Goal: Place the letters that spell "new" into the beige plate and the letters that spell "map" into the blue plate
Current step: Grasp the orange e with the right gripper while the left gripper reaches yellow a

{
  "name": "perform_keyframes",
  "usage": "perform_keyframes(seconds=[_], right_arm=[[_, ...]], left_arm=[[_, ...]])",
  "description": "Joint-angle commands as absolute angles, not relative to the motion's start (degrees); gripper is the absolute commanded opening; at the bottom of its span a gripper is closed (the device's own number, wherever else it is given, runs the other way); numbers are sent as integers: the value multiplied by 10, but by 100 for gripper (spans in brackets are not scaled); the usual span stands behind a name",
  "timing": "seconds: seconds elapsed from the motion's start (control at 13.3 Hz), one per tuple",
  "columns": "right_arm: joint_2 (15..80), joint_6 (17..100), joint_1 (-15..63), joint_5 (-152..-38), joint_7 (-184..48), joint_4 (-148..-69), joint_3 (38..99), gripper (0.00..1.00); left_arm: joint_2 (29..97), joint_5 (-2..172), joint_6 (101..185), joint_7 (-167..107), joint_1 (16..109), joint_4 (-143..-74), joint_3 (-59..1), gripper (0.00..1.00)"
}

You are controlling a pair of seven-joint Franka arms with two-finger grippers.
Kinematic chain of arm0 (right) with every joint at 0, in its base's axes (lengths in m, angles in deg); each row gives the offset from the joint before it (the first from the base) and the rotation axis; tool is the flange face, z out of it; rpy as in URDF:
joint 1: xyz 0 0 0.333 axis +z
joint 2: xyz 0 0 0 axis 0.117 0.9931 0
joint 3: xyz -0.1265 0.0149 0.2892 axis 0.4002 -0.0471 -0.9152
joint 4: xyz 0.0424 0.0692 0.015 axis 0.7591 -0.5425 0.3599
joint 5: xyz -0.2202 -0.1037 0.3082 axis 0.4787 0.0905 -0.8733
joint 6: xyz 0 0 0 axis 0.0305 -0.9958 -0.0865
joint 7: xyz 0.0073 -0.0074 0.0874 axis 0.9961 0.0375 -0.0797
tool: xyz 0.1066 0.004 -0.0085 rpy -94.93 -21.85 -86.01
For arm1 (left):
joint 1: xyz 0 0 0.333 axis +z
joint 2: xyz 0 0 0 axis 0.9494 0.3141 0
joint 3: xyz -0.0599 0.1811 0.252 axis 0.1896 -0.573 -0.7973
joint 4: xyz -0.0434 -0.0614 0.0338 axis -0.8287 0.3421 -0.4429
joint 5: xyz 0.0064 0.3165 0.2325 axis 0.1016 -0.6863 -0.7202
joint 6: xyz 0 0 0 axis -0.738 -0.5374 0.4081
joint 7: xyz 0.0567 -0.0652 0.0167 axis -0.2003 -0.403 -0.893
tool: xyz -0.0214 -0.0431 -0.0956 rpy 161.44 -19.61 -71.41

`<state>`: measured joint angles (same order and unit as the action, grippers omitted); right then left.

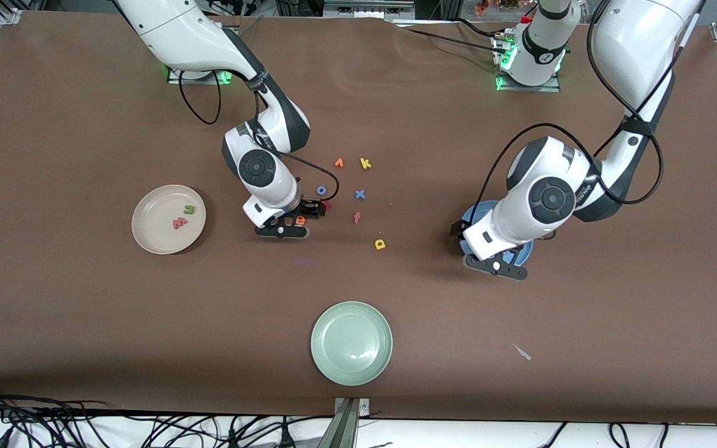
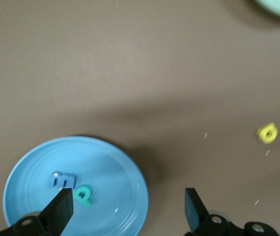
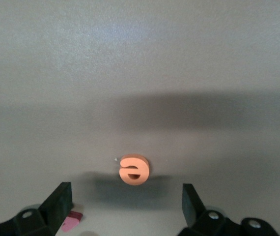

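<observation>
In the front view, the right end effector (image 1: 301, 218) sits just left of centre, low over the brown surface (image 1: 84, 348), with the orange e (image 1: 300, 219) showing between its parts. The right wrist view makes this plain: the orange e (image 3: 134, 169) lies flat on the surface between the two black fingers (image 3: 57, 202), which stand wide apart and touch nothing. A small pink piece (image 3: 71, 222) shows at the bottom edge of that frame.

The beige plate (image 1: 147, 239), at centre left of the front view, holds the green n (image 1: 189, 210) and the pinkish-red w (image 1: 179, 223).

The left end effector (image 1: 486, 249) hangs over the blue plate (image 1: 473, 214) at centre right of the front view, where the arm hides most of the plate. The left wrist view shows what is covered there: the blue plate (image 2: 32, 167) carries the blue m (image 2: 63, 180) and the teal-green p (image 2: 84, 195) side by side, and the fingers (image 2: 60, 210) are spread apart and empty. The yellow a (image 2: 267, 133) lies on the bare surface at the right of that frame; in the front view the yellow a (image 1: 380, 244) is at centre.

Only the front view shows the loose letters in the middle: yellow k (image 1: 365, 163), blue o (image 1: 321, 190), blue x (image 1: 360, 195), orange-red f (image 1: 356, 218), and the whole pale green plate (image 1: 327, 361) at lower centre.
</observation>
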<state>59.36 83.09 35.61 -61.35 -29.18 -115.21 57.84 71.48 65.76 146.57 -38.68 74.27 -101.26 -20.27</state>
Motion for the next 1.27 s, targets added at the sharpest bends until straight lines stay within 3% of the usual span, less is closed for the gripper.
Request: perform_keyframes(seconds=[0.0,0.3,0.6,0.82,1.2], right_arm=[[611,833,357,-611,-285,-1136,578,93],[617,839,356,-610,-286,-1136,580,80],[620,839,355,-612,-286,-1135,580,57],[620,839,355,-613,-286,-1135,580,44],[621,842,355,-614,-285,-1135,581,32]], left_arm=[[775,666,1448,-468,690,-925,-208,100],[819,664,1455,-586,629,-883,-221,100],[842,663,1471,-714,537,-865,-276,100],[848,664,1495,-772,523,-864,-280,100],[849,662,1495,-778,513,-866,-280,100]])
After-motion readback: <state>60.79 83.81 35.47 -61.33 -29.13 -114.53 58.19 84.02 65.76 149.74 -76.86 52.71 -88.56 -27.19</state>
